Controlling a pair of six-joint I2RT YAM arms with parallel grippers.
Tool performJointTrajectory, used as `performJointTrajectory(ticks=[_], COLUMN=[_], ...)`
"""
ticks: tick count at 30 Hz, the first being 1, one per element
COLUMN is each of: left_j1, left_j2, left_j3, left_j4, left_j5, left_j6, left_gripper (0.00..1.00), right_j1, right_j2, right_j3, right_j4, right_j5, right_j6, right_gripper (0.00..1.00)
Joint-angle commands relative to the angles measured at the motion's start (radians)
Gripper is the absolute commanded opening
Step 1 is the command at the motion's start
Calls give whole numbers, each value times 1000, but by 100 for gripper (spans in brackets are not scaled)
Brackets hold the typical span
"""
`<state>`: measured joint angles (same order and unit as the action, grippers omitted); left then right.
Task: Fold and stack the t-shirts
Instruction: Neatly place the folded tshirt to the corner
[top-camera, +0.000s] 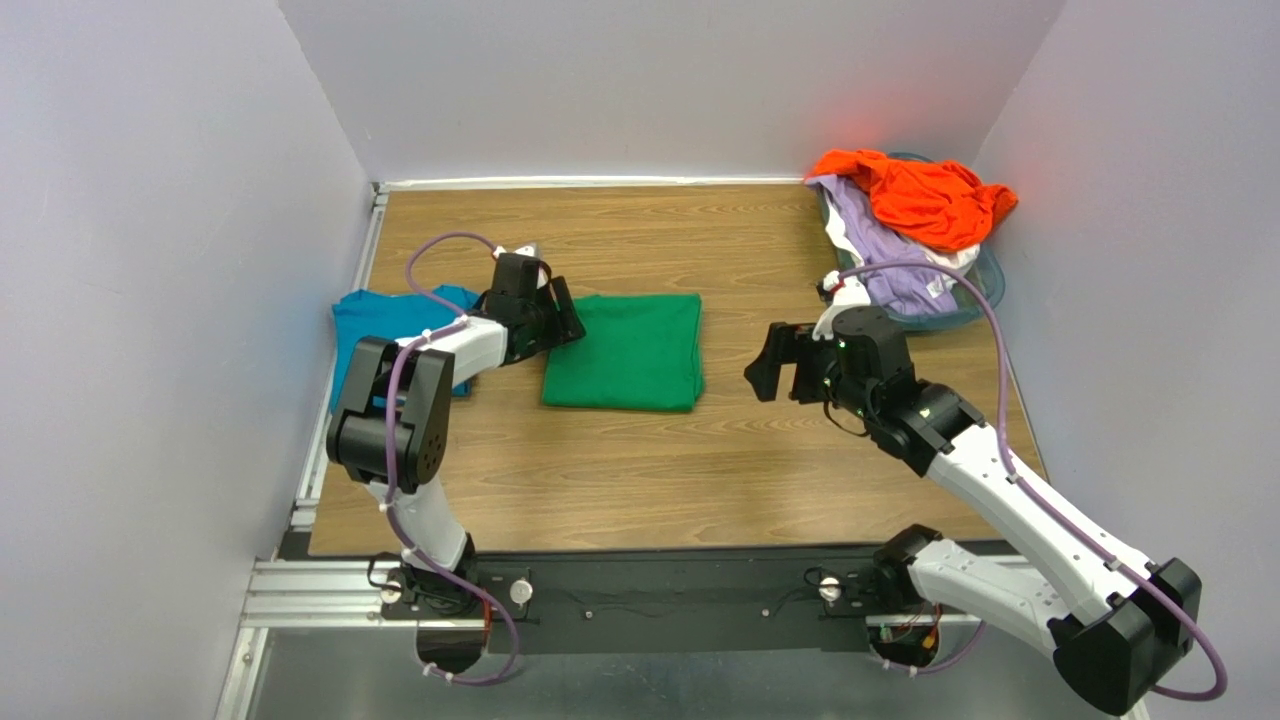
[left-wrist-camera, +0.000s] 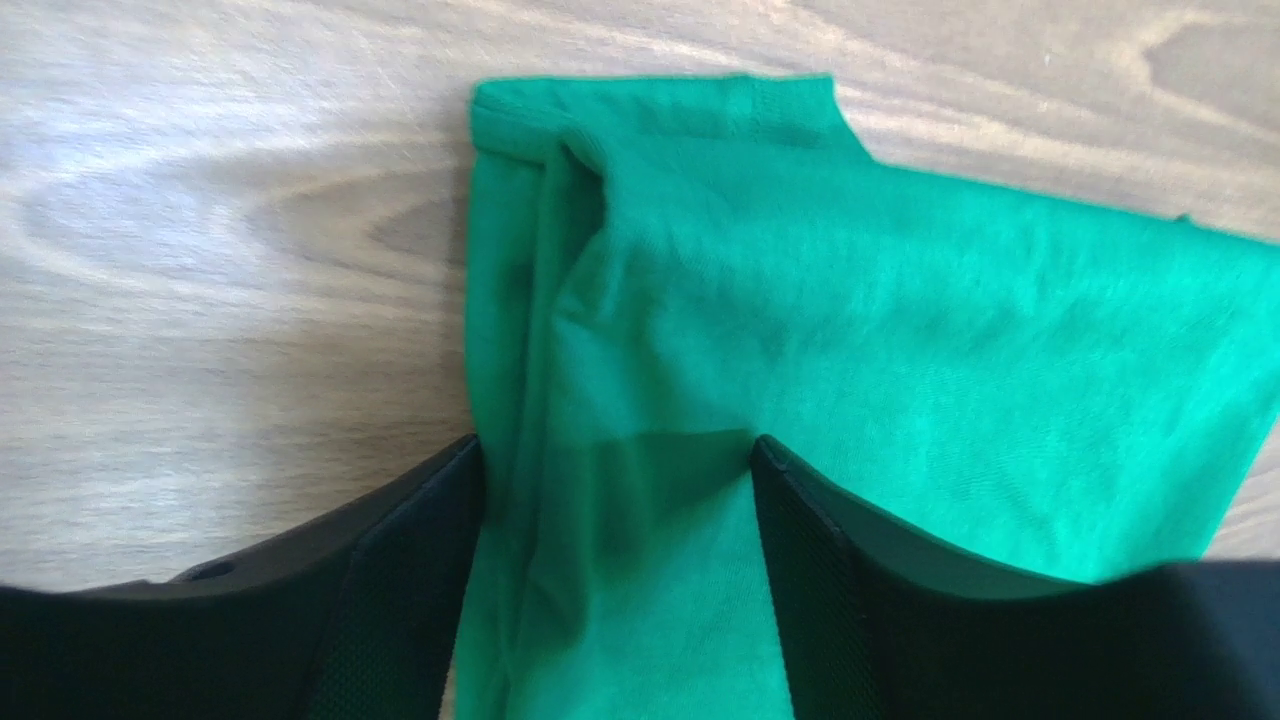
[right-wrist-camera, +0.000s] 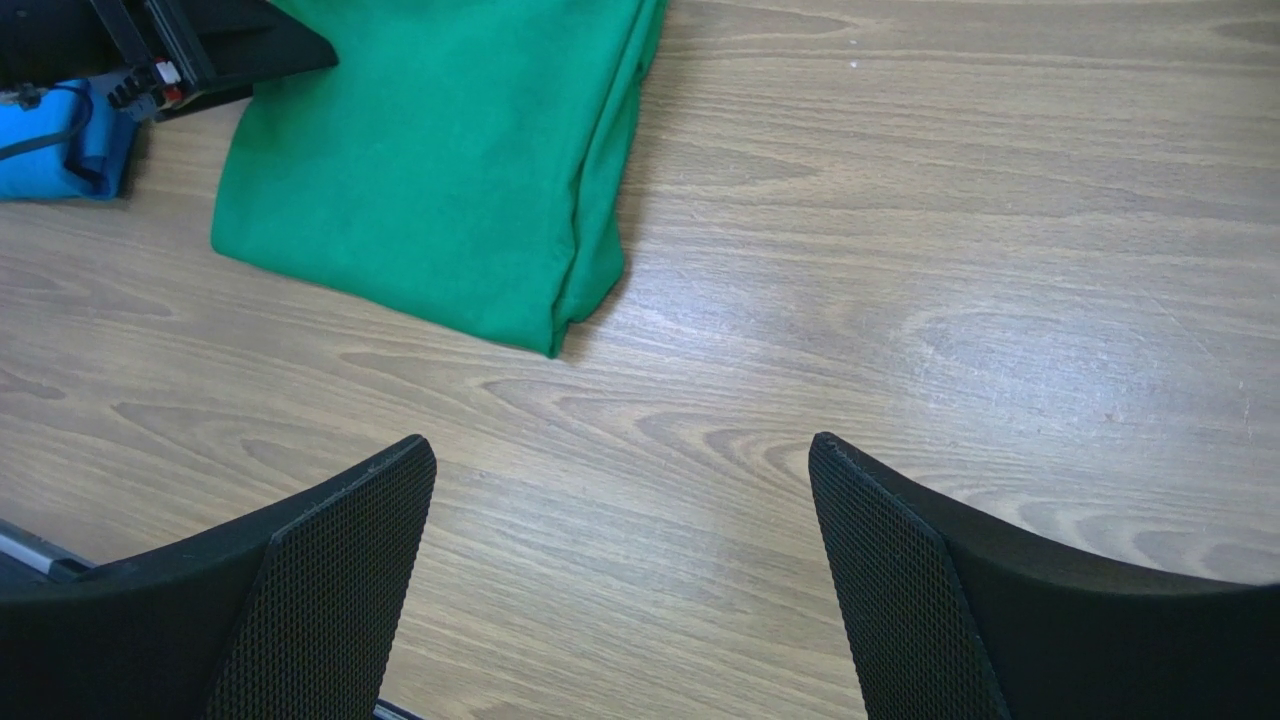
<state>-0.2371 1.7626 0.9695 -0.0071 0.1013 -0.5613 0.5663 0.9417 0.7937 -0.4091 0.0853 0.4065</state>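
Note:
A bright green t-shirt (top-camera: 624, 353) lies folded into a rectangle on the wooden table, left of centre. My left gripper (top-camera: 559, 323) sits at its left edge. In the left wrist view its jaws (left-wrist-camera: 616, 450) stand apart over a bunched fold of the green t-shirt (left-wrist-camera: 902, 300), with cloth filling the gap between them. A teal-blue t-shirt (top-camera: 376, 323) lies folded at the table's left edge, partly under my left arm. My right gripper (top-camera: 769, 368) hovers open over bare wood to the right of the green t-shirt (right-wrist-camera: 436, 165), with nothing between its fingers (right-wrist-camera: 619, 450).
At the back right a clear bluish basket (top-camera: 984, 278) holds an orange t-shirt (top-camera: 924, 195) on top of a lavender one (top-camera: 879, 248) and some white cloth (top-camera: 939, 258). White walls close in the table on three sides. A metal rail runs along the near edge.

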Motion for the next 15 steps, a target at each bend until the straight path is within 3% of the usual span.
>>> performJointTrajectory(ticks=[1, 6, 11, 15], left_j1=[-24, -34, -41, -48], left_j2=[35, 51, 83, 75], left_j3=[-14, -12, 20, 61], left_j4=[-34, -51, -89, -152], left_j5=[20, 20, 25, -31], left_j6=[-12, -25, -19, 6], left_gripper=[62, 41, 1, 0], right_j1=[-2, -2, -2, -2], right_j2=[-4, -7, -14, -12], right_j3=[-16, -16, -21, -22], right_j4=[-19, -19, -19, -20], right_j5=[27, 24, 21, 28], right_j6=[-14, -14, -15, -15], right_gripper=[100, 100, 100, 100])
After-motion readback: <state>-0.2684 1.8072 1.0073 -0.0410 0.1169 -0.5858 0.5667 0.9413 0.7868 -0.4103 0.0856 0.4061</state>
